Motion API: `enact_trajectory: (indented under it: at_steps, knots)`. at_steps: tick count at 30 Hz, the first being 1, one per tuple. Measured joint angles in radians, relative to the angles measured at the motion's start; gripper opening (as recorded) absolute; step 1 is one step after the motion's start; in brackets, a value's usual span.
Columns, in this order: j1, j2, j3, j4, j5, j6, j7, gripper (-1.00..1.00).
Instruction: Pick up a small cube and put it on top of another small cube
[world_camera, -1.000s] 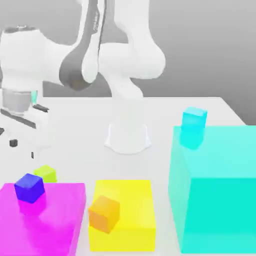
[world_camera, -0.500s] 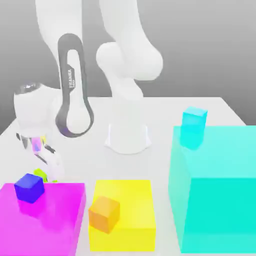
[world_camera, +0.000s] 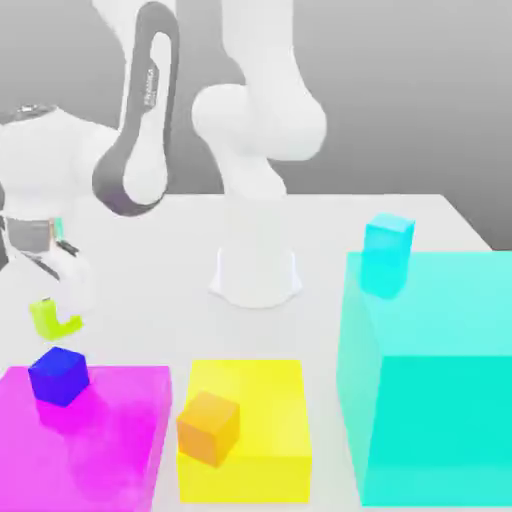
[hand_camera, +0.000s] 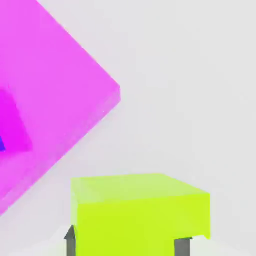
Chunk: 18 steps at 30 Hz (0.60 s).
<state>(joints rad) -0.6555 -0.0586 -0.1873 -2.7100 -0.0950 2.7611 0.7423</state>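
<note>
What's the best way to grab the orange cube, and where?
Probably pinch two opposite side faces of the orange cube, coming from above: its top is uncovered, and it rests on the yellow block with flat, upright sides.

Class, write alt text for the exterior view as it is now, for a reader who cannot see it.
A white robot arm's jaws grip a lime cube above the table. In front, a blue cube sits on a magenta block, an orange cube on a yellow block, and a cyan cube on a big turquoise block.
</note>
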Motion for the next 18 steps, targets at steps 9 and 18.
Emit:
enact_trajectory:
  at_steps: [9,18]
  knots:
    - [0.043,-0.075,0.035,0.234,-0.028,-0.227,-0.002,-1.0]
    - [0.133,0.023,0.098,0.139,0.096,-0.222,0.008,-1.0]
